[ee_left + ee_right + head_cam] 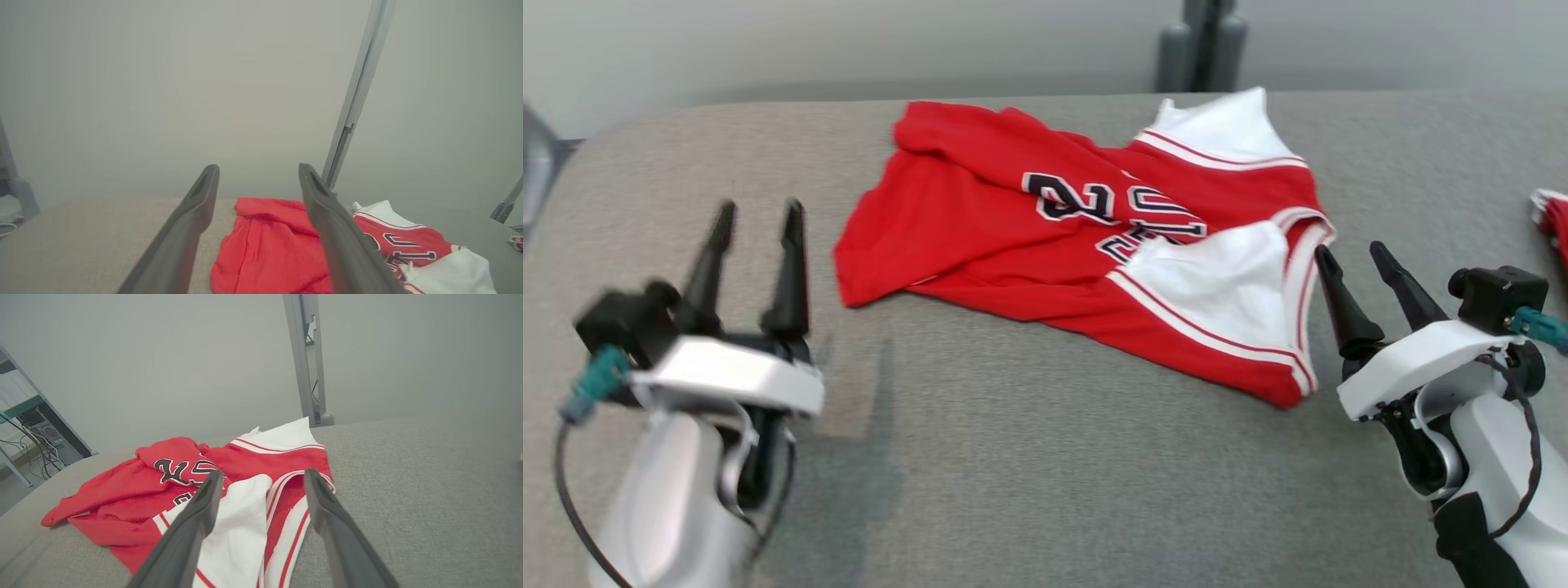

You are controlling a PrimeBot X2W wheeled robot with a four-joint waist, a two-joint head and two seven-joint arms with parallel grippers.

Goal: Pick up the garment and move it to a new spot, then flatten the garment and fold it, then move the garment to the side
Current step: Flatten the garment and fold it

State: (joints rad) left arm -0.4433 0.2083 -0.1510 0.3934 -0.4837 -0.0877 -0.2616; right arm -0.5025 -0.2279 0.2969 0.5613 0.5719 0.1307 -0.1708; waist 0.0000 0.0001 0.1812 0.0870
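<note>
The garment (1045, 237) is a red jersey with white panels and dark numbers, lying crumpled on the grey padded table (1013, 457). My left gripper (758, 214) is open to the left of its red end, held off the cloth. My right gripper (1354, 251) is open just right of the white-trimmed end. In the left wrist view the open left gripper (257, 173) looks over the garment (269, 249), nothing between its fingers. Seen from the right wrist, the open right gripper (263, 477) hovers over the white panel of the garment (171, 486).
A second red and white piece of cloth (1553, 219) lies at the table's right edge. A grey post (1201, 45) stands behind the table. Bare grey surface spreads in front of the garment. A desk with cables (28, 433) stands off to the side.
</note>
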